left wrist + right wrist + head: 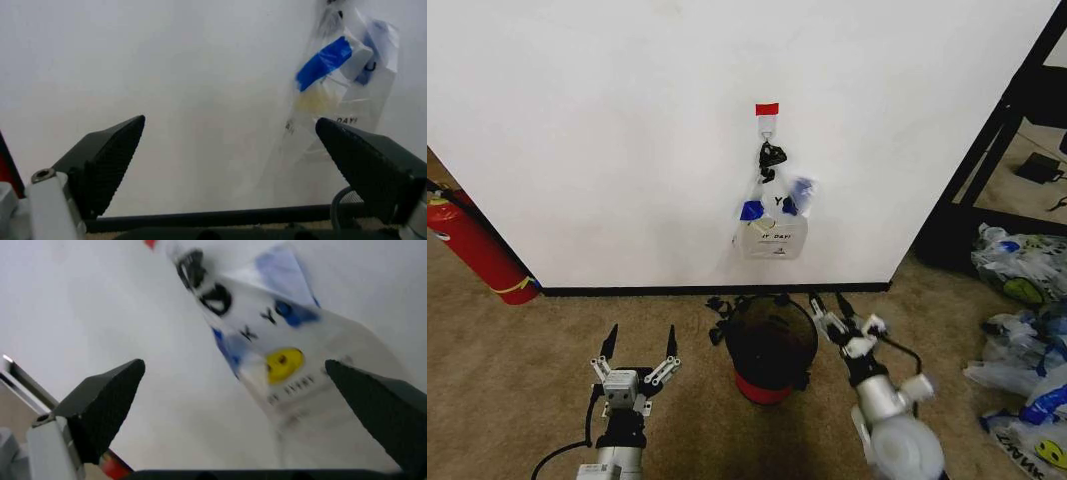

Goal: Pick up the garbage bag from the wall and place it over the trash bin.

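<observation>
The garbage bag (773,225) hangs from a small hook on the white wall (627,130), under a red tape strip (767,108). It is translucent white with blue handles and black lettering; the yellow smiley shows on the garbage bag (283,362) in the right wrist view, and its blue handle on the garbage bag (333,85) in the left wrist view. The black trash bin (771,346) with a red base stands on the carpet below it. My left gripper (638,348) is open, left of the bin. My right gripper (835,305) is open beside the bin's right rim, below the bag.
A red fire extinguisher (472,245) leans at the wall's left end. Several similar smiley bags (1027,340) are heaped on the floor at right. A black shelf frame (997,130) stands past the wall's right corner. A black baseboard (717,289) runs along the wall.
</observation>
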